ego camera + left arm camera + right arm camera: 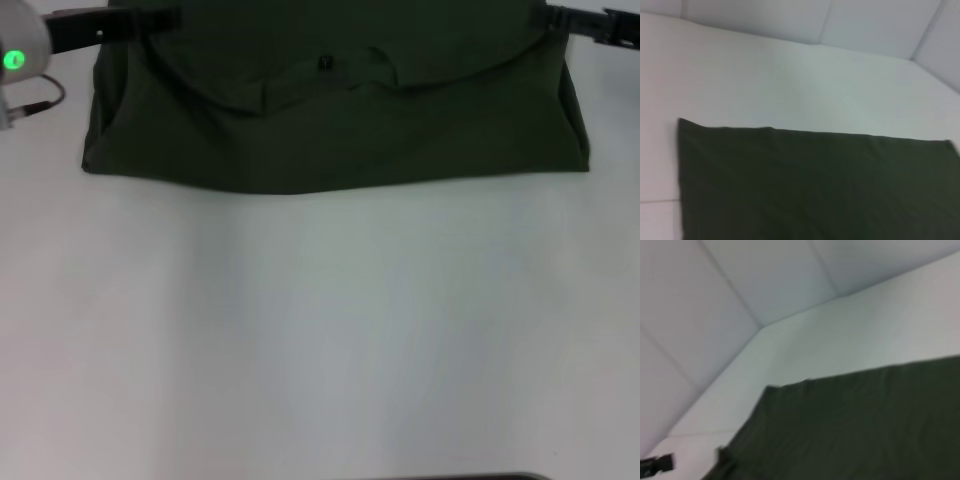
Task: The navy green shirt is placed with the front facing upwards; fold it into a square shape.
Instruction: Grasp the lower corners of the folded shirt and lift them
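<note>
The navy green shirt (340, 140) lies folded flat, far across the table.

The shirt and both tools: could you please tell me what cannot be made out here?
- Shirt: far part cut off by the head view's top edge; no lettering visible.
- Left tool: open or shut unclear at the top edge.
- Right tool: likewise.
- Wrist views: cloth blurred.
</note>
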### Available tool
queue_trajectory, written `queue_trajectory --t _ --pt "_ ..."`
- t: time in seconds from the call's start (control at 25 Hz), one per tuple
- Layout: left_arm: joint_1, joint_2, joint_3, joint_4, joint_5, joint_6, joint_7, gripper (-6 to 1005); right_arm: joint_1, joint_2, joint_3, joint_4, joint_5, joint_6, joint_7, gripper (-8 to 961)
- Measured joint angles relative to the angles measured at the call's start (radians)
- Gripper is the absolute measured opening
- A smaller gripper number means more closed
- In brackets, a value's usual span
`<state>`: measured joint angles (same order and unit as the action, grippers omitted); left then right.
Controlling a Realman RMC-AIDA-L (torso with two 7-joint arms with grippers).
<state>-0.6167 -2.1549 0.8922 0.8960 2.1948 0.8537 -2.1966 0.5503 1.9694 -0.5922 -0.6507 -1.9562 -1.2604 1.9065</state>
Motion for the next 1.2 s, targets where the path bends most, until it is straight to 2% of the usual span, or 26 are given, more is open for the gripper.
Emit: queue_trajectory --t 0.12,0.2,0.28,0.36,0.44,0.56,0.8,0.88,1.04,1.2 --pt "0.032 0.021 -0.101 0.082 0.0 0.219 -0.007 833 -0.07 -0.005 -0.001 -0.078 -0.004 -0.132 0.052 940" --pt "0.035 0.059 -0.174 0.098 0.003 0.371 -0.039 831 -0.107 -0.007 0.003 -0.11 -0.004 -0.181 0.052 939" --pt "0.03 0.11 -0.201 0.07 0.004 0.468 -0.088 829 -0.14 -0.006 0.008 -0.123 -0.002 -0.216 0.017 938" --pt "0.023 0.15 -0.199 0.025 0.005 0.499 -0.12 827 -0.16 0.001 0.012 -0.125 0.001 -0.236 -0.042 938" --pt "0.011 0.172 -0.193 -0.017 0.022 0.507 -0.13 827 -0.171 0.014 0.017 -0.125 0.002 -0.243 -0.119 938" --pt "-0.011 0.179 -0.186 -0.052 0.098 0.512 -0.13 828 -0.176 0.034 0.022 -0.124 -0.002 -0.234 -0.197 937" --pt "-0.062 0.179 -0.183 -0.103 0.253 0.495 -0.189 828 -0.171 0.03 0.031 -0.117 -0.003 -0.224 -0.202 937" --pt "-0.077 0.162 -0.18 -0.113 0.292 0.441 -0.192 828 -0.168 0.031 0.045 -0.117 -0.002 -0.223 -0.203 937" --pt "-0.089 0.153 -0.152 -0.134 0.311 0.379 -0.187 828 -0.168 0.034 0.051 -0.117 -0.001 -0.215 -0.205 937" --pt "-0.109 0.158 -0.12 -0.184 0.337 0.331 -0.187 828 -0.167 0.036 0.051 -0.118 -0.002 -0.204 -0.202 936"
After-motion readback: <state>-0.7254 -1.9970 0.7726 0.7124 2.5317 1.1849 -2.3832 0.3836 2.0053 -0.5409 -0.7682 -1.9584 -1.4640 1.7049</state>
